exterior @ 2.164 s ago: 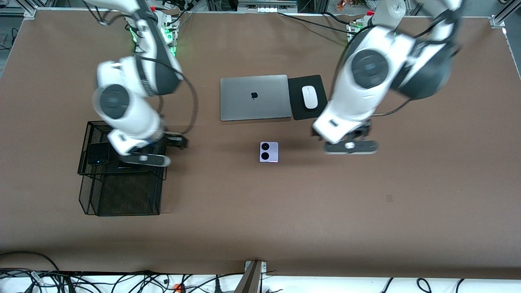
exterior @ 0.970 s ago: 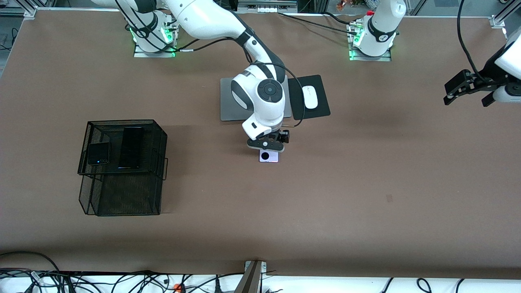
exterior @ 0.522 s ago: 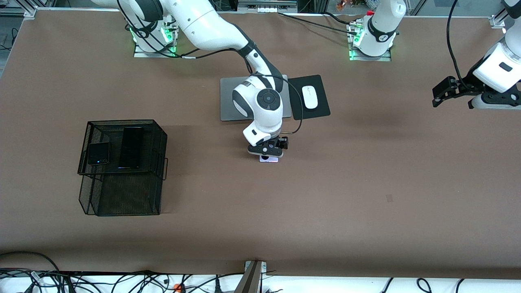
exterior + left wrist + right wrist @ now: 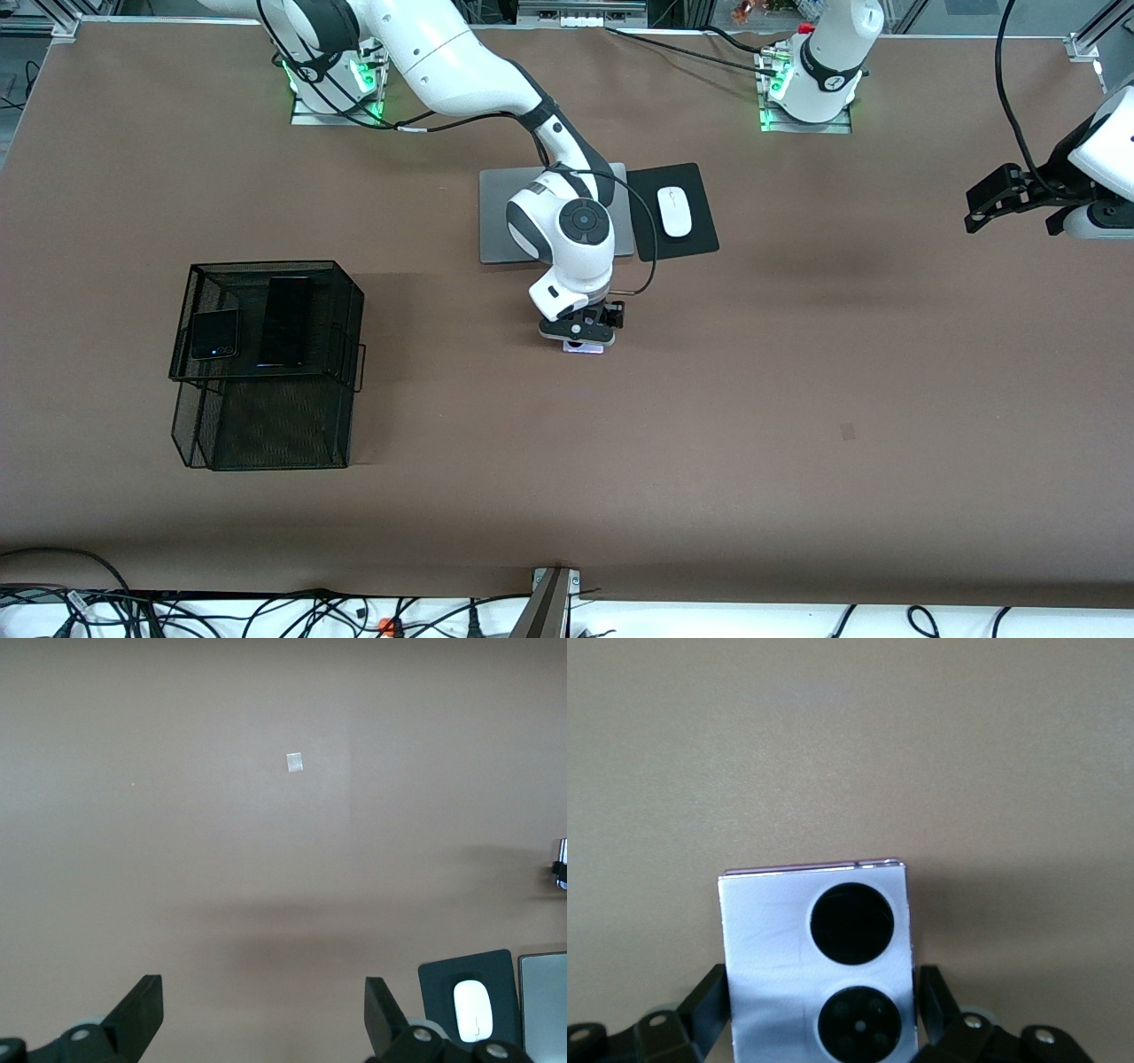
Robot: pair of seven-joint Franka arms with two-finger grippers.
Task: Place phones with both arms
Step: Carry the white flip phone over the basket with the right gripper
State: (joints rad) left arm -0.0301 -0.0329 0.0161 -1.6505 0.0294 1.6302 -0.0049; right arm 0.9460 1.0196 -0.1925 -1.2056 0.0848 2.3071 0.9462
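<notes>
Right tool (image 4: 578,335) is seen low over the lilac-white phone (image 4: 585,346) at mid-counter, nearer the front camera than the closed grey laptop (image 4: 496,217). In the right wrist view the phone (image 4: 818,961) lies flat between the two fingers (image 4: 707,999), one at each long edge, right against it or just beside it; contact cannot be told. The jaws are set only a little wider than the phone; whether a grip is made cannot be told. Two round black lenses are shown face up.

Left tool (image 4: 1019,197) is held up in the air toward the left arm's end of the counter (image 4: 797,399), waiting. In the left wrist view its fingers (image 4: 142,1010) are spread wide with nothing between them, bare brown surface below.

Squarish black phone (image 4: 214,334) and long black slab (image 4: 285,321) are noted lying side by side in the upper tier of the black mesh basket (image 4: 266,416), toward the right arm's end. White mouse (image 4: 674,211) is on a black pad (image 4: 695,239) beside the laptop.
</notes>
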